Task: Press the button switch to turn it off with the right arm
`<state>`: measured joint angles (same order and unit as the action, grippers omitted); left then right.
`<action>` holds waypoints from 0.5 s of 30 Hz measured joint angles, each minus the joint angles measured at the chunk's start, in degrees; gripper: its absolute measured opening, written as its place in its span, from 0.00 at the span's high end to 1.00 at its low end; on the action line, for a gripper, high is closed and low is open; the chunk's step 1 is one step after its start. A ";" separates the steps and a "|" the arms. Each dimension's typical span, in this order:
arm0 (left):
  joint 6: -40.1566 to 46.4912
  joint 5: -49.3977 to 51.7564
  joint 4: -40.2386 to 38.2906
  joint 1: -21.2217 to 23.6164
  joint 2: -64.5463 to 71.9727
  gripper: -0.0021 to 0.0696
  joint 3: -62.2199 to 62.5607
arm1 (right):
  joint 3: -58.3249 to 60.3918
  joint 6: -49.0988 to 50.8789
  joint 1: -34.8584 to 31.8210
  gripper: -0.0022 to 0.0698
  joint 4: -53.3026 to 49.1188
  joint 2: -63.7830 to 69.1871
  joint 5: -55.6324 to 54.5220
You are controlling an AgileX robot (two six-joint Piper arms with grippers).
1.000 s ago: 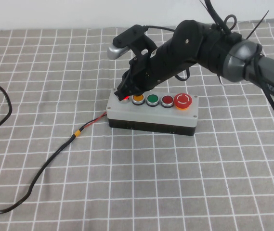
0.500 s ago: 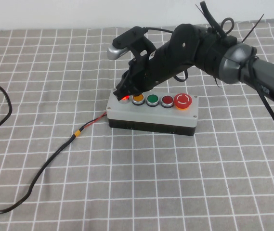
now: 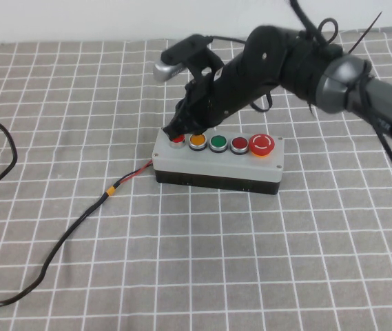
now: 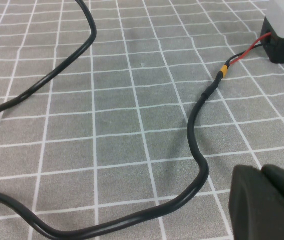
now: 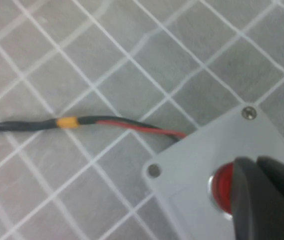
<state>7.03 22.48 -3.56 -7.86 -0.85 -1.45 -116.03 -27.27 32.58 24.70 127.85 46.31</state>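
So, look first at the big checked cloth (image 3: 78, 262) that covers the whole table. Your right arm (image 3: 306, 69) reaches in from the upper right of the high view, down toward the middle. In the middle sits the grey button box (image 3: 216, 167), with a black cable (image 3: 58, 248) running off to the lower left.

Next, the row of buttons on top of the box. At the right end is the big red stop button (image 3: 262, 144). Leave it alone. The button switch (image 3: 177, 140) is the little red dome at the left end of the row, and it looks dull, not bright.

The right gripper (image 3: 176, 131) hangs right on top of that dome, at the far edge of it. In the right wrist view the black fingers (image 5: 261, 195) look closed together, with nothing held, and they cover part of the red dome.

To do this well, push straight down on the middle of the dome, slowly. Don't slide onto the orange button (image 3: 197, 141) beside it.

The left gripper (image 4: 269, 202) waits low over the cloth, at the lower right of the left wrist view, well away from the box. Its fingers are closed.
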 joint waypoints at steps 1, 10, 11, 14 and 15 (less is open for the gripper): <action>0.00 0.00 0.00 0.00 0.00 0.98 0.00 | -0.34 0.00 0.00 0.99 0.00 -0.81 0.94; 0.00 0.00 0.00 0.00 0.00 0.98 0.00 | -1.32 3.72 0.09 0.99 -1.36 -16.49 2.64; 0.00 0.00 0.00 0.00 0.00 0.98 0.00 | -1.36 5.62 0.09 0.99 -2.48 -18.66 3.09; 0.00 0.00 0.00 0.00 0.00 0.98 0.00 | -1.46 11.09 0.09 0.99 -7.68 -24.27 5.09; 0.00 0.00 0.00 0.00 0.00 0.98 0.00 | -1.46 12.18 0.09 0.99 -9.17 -26.11 6.19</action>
<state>7.03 22.48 -3.56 -7.86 -0.85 -1.45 -117.48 -15.09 32.66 15.53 101.74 52.50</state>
